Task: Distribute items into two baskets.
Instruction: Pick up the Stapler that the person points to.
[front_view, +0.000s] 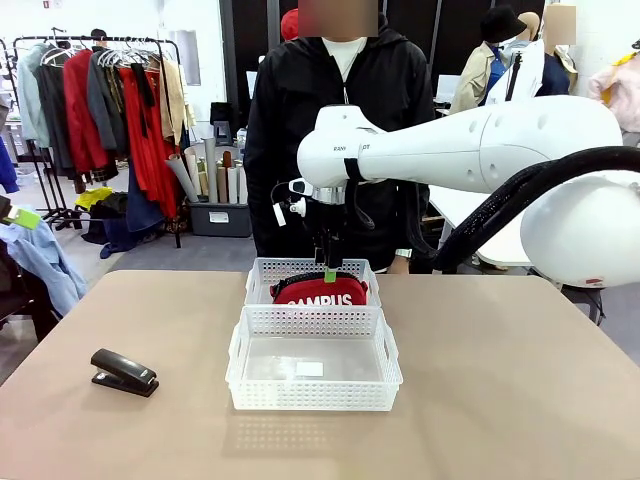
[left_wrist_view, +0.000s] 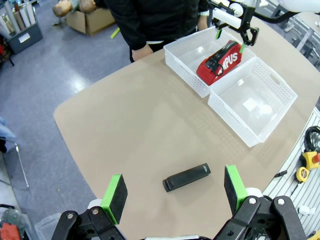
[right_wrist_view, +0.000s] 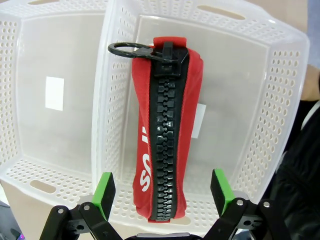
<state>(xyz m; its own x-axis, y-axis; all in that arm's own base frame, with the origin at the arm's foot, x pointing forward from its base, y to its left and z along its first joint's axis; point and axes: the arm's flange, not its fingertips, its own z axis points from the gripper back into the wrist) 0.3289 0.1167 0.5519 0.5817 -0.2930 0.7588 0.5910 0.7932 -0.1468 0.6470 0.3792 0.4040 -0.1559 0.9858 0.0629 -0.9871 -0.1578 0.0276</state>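
The red pouch (front_view: 320, 292) with white lettering lies in the far white basket (front_view: 262, 275), zipper up. My right gripper (front_view: 328, 262) hangs just above it, open. In the right wrist view its green pads (right_wrist_view: 104, 191) stand apart on either side of the pouch (right_wrist_view: 165, 135), clear of it. The near basket (front_view: 315, 395) holds nothing. On the table's left lies the black stapler (front_view: 124, 372). My left gripper (left_wrist_view: 174, 192) is open high up and well to the left of the stapler (left_wrist_view: 186, 177), which shows between its pads.
A person in a black jacket (front_view: 330, 100) stands at the far edge behind the baskets, one hand (left_wrist_view: 142, 50) at the table edge. Bare tabletop (front_view: 500, 400) lies to the right and in front. Tools (left_wrist_view: 305, 167) lie off the table's near side.
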